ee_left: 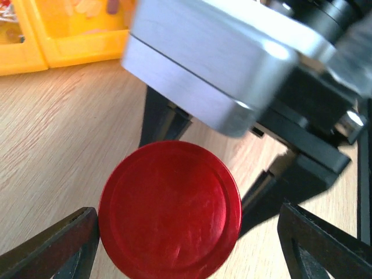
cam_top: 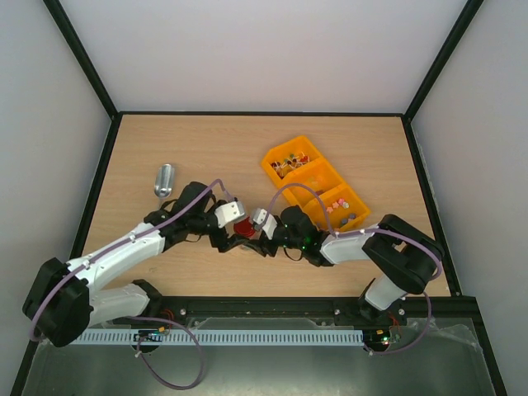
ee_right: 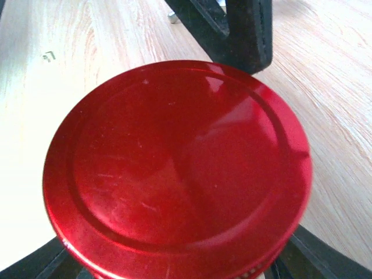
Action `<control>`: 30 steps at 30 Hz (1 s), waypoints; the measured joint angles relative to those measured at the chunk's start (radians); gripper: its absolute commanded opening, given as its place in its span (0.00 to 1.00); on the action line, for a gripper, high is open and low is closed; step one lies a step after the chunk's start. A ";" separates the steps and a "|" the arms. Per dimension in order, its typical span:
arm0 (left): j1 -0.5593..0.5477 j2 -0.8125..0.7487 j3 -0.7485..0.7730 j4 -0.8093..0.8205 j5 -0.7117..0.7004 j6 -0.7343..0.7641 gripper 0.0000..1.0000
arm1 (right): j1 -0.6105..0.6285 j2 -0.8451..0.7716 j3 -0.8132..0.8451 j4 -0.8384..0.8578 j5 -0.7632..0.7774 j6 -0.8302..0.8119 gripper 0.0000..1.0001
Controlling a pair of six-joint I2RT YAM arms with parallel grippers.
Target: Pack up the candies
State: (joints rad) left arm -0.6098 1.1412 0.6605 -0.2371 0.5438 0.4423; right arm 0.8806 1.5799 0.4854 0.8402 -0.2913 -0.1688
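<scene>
— Pale wood table, white walls round it, both arms meeting in the middle. What have they got?
— One jar with a red lid, standing on the wood between them. The lid is on and sits level.
— Who holds it?
— The right gripper, I'd say. Its fingers tuck in under the lid's rim on both sides, part closed and snug to the jar. The lid hides the contact itself.
— And the left?
— The left gripper straddles the lid with its jaws wide. One finger is right at the lid's edge, and I can't tell if it touches. The other stands clear, with wood showing in the gap. It has hold of nothing.
— Candies?
— The candies lie in the orange tray, beyond the jar to the right and apart from it.
— Any in the jar?
— Can't tell, the lid covers it. A scoop lies off to the left, with no gripper near it.
— So how far along?
— Hard to call. Plenty of candies sit in the tray and none are on the move. If the jar is empty, nearly all of it is left: lid off, scoop, fill, close.
</scene>
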 measured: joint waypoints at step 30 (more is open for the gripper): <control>-0.053 0.079 -0.010 0.147 -0.166 -0.124 0.55 | 0.003 0.008 0.009 0.008 0.066 0.019 0.46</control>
State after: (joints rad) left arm -0.6632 1.2198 0.6502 -0.0898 0.3775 0.3187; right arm 0.8841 1.5883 0.4946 0.8486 -0.2256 -0.1497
